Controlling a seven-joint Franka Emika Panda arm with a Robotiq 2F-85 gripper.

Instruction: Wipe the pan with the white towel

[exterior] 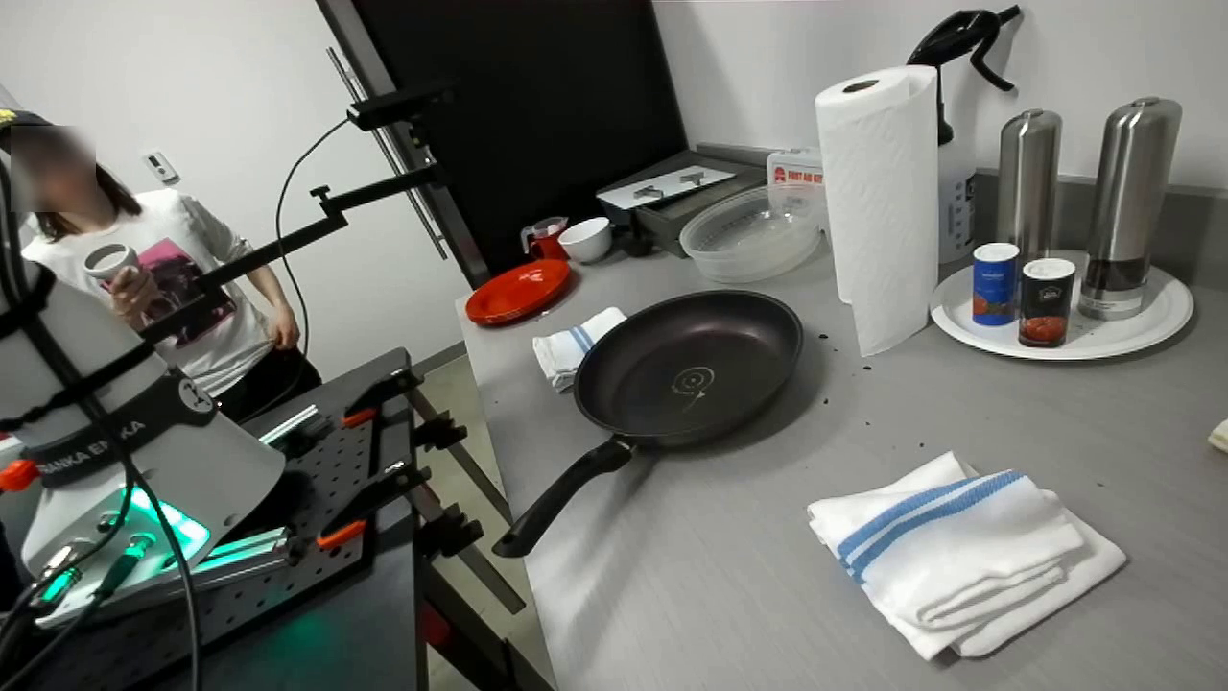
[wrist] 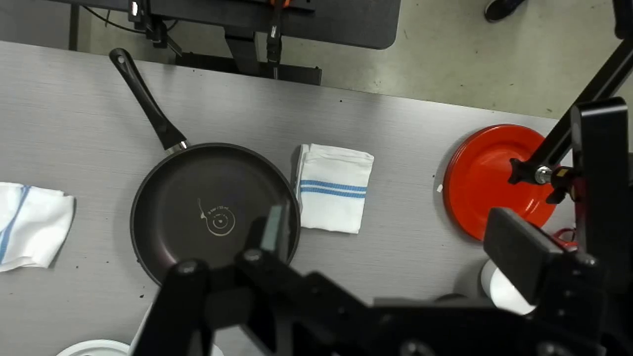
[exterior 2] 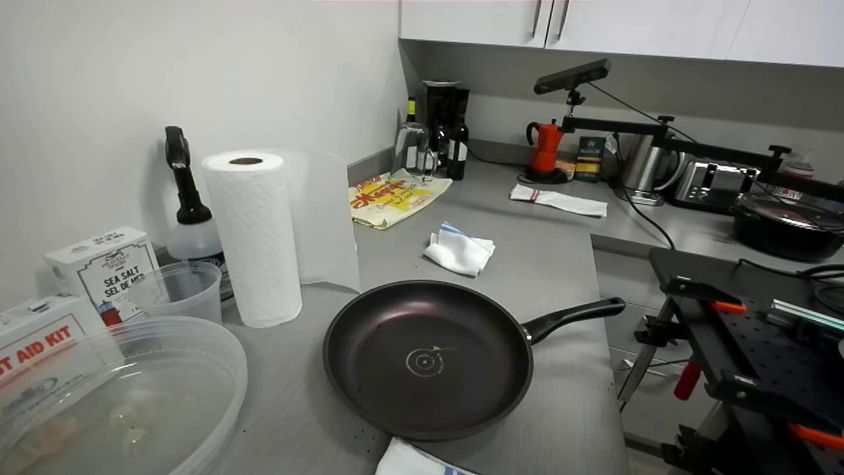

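Closest in the wrist view, the black pincer (wrist: 388,232) hangs over the smooth grey worktop (wrist: 395,178), its jaws wide apart. In an exterior view, a folded white cloth towel with blue stripes (exterior: 969,561) lies nearest — then the round black frying pan (exterior: 686,369), a second blue-striped white towel (exterior: 566,350) just beside the pan, and glossy red round plates (exterior: 518,291) beyond.
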